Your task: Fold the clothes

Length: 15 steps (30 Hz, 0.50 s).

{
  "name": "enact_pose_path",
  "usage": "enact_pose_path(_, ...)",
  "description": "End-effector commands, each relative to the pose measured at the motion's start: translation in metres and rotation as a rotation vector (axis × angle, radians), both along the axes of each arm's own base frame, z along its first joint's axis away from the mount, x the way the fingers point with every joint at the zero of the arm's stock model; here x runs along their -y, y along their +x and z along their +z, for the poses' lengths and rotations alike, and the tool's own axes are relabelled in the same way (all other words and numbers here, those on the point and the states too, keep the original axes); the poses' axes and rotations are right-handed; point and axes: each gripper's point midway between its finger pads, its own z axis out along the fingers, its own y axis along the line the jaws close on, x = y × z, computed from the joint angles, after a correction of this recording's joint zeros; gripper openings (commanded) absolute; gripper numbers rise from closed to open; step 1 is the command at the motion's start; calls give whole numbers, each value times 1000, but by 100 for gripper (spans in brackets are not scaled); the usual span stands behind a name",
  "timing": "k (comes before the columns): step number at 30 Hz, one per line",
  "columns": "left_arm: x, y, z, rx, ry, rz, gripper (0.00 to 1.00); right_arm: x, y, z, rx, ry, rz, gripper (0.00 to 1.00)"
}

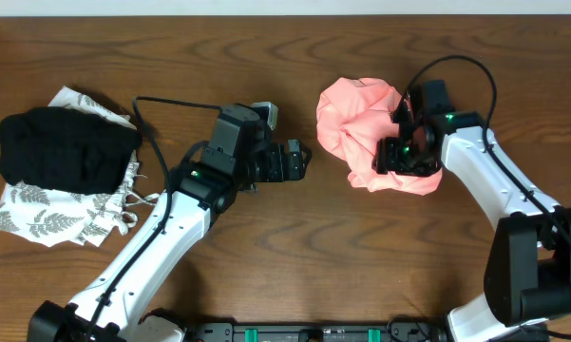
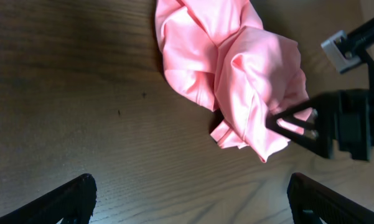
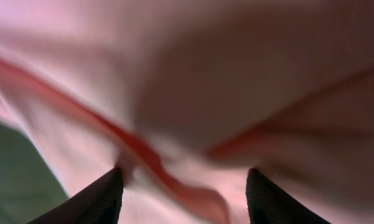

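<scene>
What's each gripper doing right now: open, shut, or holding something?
Left gripper: open, holding nothing.
Right gripper: jaws apart against the T-shirt; whether it grips cannot be told.

A salmon-pink T-shirt [image 1: 361, 128] of thin, soft, slightly glossy fabric is seen crumpled into a loose, rounded heap on the right half of the table [image 1: 361, 271], in its farther part. It is neither spread flat nor folded: the cloth is gathered into deep, twisting folds and rolls, and a narrow hemmed edge is turned out along the near side. Sleeves and neckline cannot be told apart within the bundle.
</scene>
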Motion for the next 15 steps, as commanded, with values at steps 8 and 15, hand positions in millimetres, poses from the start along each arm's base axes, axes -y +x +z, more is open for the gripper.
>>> enact_pose_path(8, -2, 2, 7, 18, 6, 7, 98, 17, 22, -4, 67, -28, -161, 57)
enact_pose_path(15, -2, 2, 7, 18, 6, 7, 98, 53, 39, 17, 133, -15, -213, 54)
